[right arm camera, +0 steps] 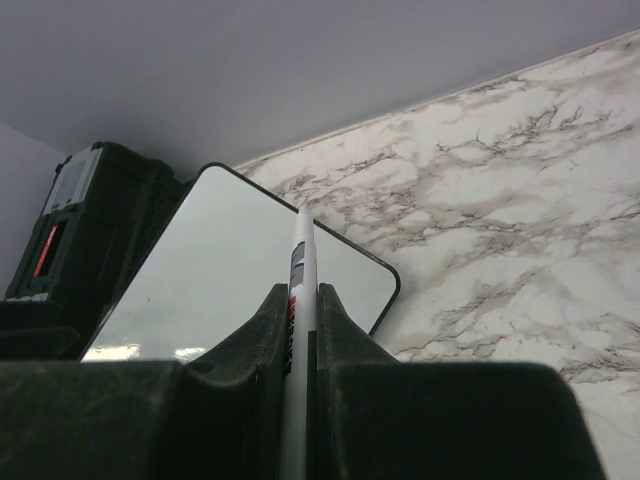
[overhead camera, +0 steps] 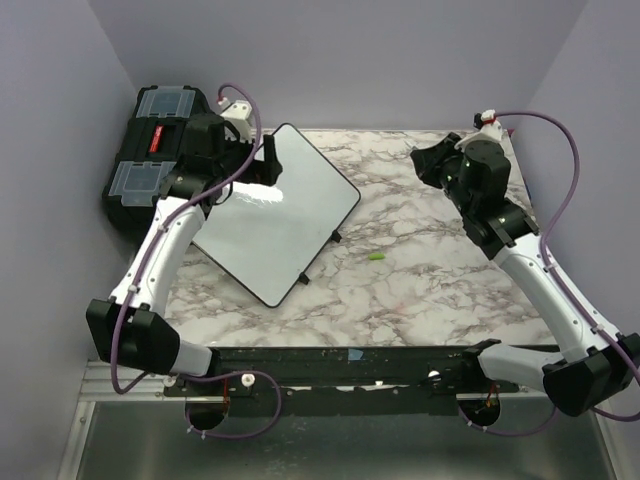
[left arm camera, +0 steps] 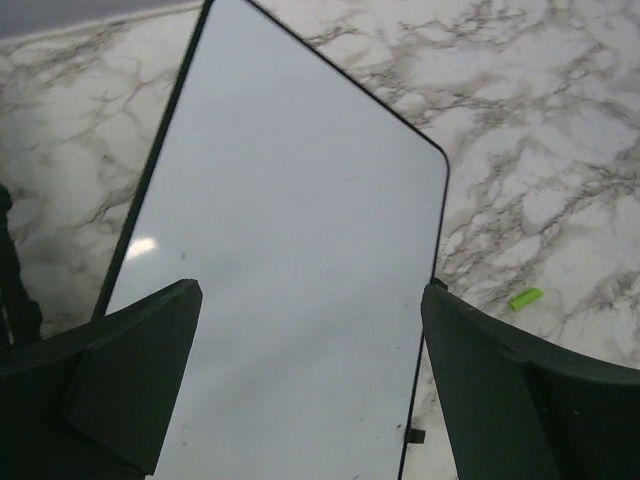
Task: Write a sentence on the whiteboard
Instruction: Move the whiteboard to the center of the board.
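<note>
One whiteboard [overhead camera: 275,215], one black toolbox [overhead camera: 150,150], one white pen [right arm camera: 300,280], one small green piece [overhead camera: 376,256].

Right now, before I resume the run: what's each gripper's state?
Left gripper: open, holding nothing, by the whiteboard.
Right gripper: shut on a white pen.

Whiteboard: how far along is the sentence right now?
Done: the right gripper is shut on a marker, and a small green piece, possibly its cap, lies on the table. In hand: the left gripper is open over the whiteboard. Left: all the writing; the board is blank.
</note>
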You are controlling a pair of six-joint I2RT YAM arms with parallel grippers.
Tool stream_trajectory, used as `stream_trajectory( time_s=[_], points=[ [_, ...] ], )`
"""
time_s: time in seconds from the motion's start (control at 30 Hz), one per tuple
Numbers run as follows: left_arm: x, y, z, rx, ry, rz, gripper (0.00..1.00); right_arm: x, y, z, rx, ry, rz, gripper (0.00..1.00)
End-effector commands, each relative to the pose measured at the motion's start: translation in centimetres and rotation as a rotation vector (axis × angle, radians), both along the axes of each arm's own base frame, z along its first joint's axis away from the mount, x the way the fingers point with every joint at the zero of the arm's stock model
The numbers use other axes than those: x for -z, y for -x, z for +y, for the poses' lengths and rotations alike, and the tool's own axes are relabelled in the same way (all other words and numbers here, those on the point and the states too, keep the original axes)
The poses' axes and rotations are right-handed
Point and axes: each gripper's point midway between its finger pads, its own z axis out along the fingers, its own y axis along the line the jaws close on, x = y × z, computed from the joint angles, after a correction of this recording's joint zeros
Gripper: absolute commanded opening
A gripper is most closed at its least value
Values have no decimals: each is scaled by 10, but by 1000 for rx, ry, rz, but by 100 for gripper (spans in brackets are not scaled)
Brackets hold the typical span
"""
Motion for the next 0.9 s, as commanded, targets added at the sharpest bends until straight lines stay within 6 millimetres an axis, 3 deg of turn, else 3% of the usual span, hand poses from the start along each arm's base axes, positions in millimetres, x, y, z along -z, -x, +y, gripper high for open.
stream_trajectory(
  time_s=[0.0, 0.13, 0.33, 0.5, 0.63, 0.73, 0.87],
  points=[
    [29, -19, 57, -202, 55, 148, 94, 0, 12, 1, -33, 14, -6, 1],
    [42, -30, 86, -270, 73, 196, 94, 6, 15, 4, -52, 3, 8, 1],
    [54, -41, 110, -317, 75, 233, 93, 14, 18, 8, -75, -6, 25, 1],
    [75, -46, 124, -343, 71, 317, 92, 13, 20, 7, -78, 3, 18, 1],
    [87, -48, 117, -310, 126, 350, 88, 11, 22, 6, -80, 8, 12, 1],
    [96, -47, 104, -261, 177, 386, 75, 10, 22, 3, -70, 8, 3, 1],
    [101, -43, 89, -217, 223, 396, 73, 9, 24, 2, -68, 9, -8, 1]
  ],
)
